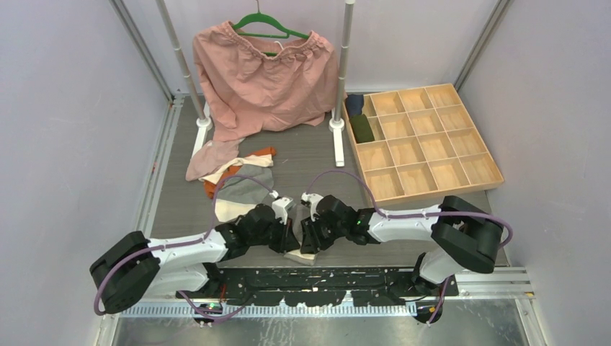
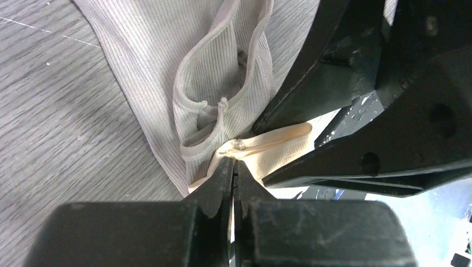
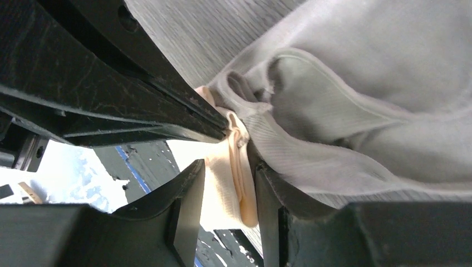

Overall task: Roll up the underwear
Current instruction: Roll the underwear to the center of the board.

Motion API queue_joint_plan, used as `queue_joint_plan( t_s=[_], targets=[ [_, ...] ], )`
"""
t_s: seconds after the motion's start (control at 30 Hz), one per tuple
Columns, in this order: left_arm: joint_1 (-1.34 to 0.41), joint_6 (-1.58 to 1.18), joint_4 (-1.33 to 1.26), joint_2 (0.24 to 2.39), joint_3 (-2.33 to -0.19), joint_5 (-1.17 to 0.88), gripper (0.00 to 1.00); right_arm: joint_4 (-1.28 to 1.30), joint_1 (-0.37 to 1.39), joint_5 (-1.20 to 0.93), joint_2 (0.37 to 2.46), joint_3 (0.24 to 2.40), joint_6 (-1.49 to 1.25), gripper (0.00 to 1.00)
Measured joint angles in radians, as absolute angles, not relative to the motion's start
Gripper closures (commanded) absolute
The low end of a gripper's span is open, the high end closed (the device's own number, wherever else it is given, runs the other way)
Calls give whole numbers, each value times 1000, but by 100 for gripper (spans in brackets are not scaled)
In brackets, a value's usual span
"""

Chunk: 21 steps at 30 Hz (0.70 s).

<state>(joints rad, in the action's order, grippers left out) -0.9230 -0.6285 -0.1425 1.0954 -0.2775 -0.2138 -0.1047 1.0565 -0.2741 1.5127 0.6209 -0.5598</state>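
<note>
Grey ribbed underwear (image 2: pixel 144 67) with a cream edge, lying at the near edge of the bench (image 1: pixel 317 155), between the two arms. Left gripper (image 2: pixel 234 167): closed tight on the cream edge. Right gripper (image 3: pixel 228 189): narrowly parted, the same cream edge between its fingers; whether it clamps cannot be told.

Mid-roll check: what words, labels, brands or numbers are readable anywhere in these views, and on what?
None readable in any view.
No print or tag text shows on the underwear, the pink garment, the green hanger, the wooden tray, the left arm or the right arm.
</note>
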Motion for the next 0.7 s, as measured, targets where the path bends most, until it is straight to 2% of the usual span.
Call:
queue_joint_plan(
  t_s=[0.3,0.7],
  targets=[
    [-923,-629,-175,1142,-290,-221,99,22,1052,-147,1435,604,-564,59],
    [-923,-666,-155,1142,-290,-201,99,75,1042,-46,1431,627,-551,56]
  ],
)
